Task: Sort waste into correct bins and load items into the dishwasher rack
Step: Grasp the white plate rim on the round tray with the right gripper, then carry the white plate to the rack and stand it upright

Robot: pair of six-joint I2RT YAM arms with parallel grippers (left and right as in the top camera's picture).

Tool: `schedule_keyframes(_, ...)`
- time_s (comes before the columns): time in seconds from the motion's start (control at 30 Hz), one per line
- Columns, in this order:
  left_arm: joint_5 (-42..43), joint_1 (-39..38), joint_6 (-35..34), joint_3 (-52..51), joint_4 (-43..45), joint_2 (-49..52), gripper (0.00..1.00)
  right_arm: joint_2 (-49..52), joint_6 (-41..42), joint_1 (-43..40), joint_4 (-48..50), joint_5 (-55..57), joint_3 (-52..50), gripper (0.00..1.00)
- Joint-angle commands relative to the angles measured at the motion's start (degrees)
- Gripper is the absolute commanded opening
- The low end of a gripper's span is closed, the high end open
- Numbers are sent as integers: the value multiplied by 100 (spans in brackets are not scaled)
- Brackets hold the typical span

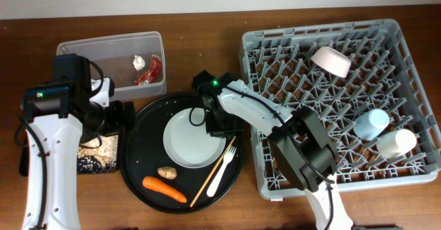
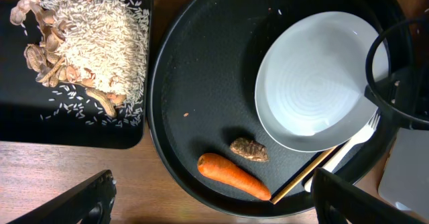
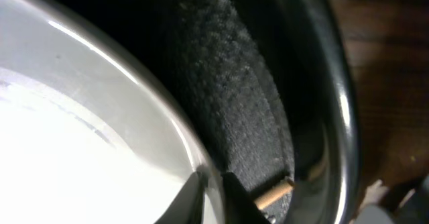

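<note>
Lying nearest, at 6 o'clock on the round black tray (image 1: 141,147), the orange carrot (image 1: 164,189) is pointing roughly 10-to-4, with the brown lump (image 1: 167,171) just beside it at its 12. The chopstick (image 1: 210,180) and fork (image 1: 222,171) are lying side by side at the tray's 4 o'clock, both running 7-to-1, upper ends meeting the plate's lower-right rim.

The plate (image 1: 189,142) is sitting flat near tray centre. The right gripper (image 1: 215,120) is sitting at the plate's 3 o'clock rim. The right wrist view is very close, showing rim and tray wall, with the jaws closing on the plate.

Judging the plate as the step in hand: the rack (image 1: 296,85) is lying at 3 o'clock from that gripper, just past the tray edge, so the right arm is nearer. Its near-left pegs are looking free. The pink bowl (image 1: 331,60) is sitting at its 12, the blue cup (image 1: 372,123) and white cup (image 1: 396,142) toward 4. Risk: the lifting plate dragging the fork and chopstick.

The left gripper (image 1: 126,116) is hovering at the tray's 9 o'clock edge, fingers (image 2: 80,200) spread wide, holding nothing. The shallow black tray (image 1: 89,164) with crumbs (image 1: 93,145) is lying at 9. Farthest, at 11, the clear tub (image 1: 89,51) is holding the red wrapper (image 1: 150,70) and paper wad (image 1: 138,61).
</note>
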Motion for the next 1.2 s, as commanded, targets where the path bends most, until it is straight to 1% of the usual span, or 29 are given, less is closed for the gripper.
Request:
schedule_keyframes(0.0, 61, 31, -15, -46, 11, -44, 93, -131, 57, -48, -13, 26, -57, 5)
schedule_keyframes(0.07, 61, 31, -15, -46, 11, -44, 93, -133, 26, -114, -212, 31, 164, 4)
schedule_keyframes(0.13, 61, 31, -15, -46, -2, -44, 93, -160, -188, -192, -474, 42, 601, 4)
schedule_keyframes(0.17, 59, 31, -15, -46, -9, -44, 93, -188, -304, -262, -656, 63, 896, 4)
schedule_keyframes(0.27, 61, 31, -15, -46, -9, -44, 93, -457, -450, -527, -1569, 730, 2072, 4)
schedule_keyframes(0.3, 61, 31, -15, -46, -7, -44, 93, -621, -461, -612, -2057, 1248, 2660, 4)
schedule_keyframes(0.37, 61, 31, -15, -46, -7, -44, 93, -839, -463, -708, -2597, 1878, 3324, 4)
schedule_keyframes(0.4, 61, 31, -15, -46, -9, -44, 93, -1016, -466, -765, -2922, 2400, 3700, 4)
schedule_keyframes(0.43, 61, 31, -15, -46, -7, -44, 93, -1272, -693, -815, -3187, 3204, 4065, 4)
schedule_keyframes(0.47, 63, 31, -15, -46, -4, -44, 93, -1473, -872, -815, -3187, 3755, 4087, 4)
schedule_keyframes(0.57, 107, 31, -15, -46, -7, -44, 93, -1777, -957, -811, -3187, 5650, 4087, 4)
schedule_keyframes(0.63, 103, 31, -15, -46, -7, -44, 93, -1766, -955, -828, -3187, 6349, 4044, 4)
schedule_keyframes(0.67, 105, 31, -15, -46, -7, -44, 93, -1766, -938, -890, -3185, 6507, 3912, 4)
schedule_keyframes(0.73, 105, 31, -15, -46, 2, -44, 93, -1759, -789, -1150, -3182, 6489, 3576, 4)
schedule_keyframes(0.8, 105, 31, -15, -46, 13, -44, 93, -1755, -505, -1493, -3161, 6483, 2999, 4)
schedule_keyframes(0.87, 105, 31, -15, -46, 13, -44, 93, -1755, -435, -1633, -3010, 6476, 2649, 4)
schedule_keyframes(1.17, 105, 31, -15, -46, 13, -44, 93, -1744, -391, -1714, -1624, 6006, 483, 4)
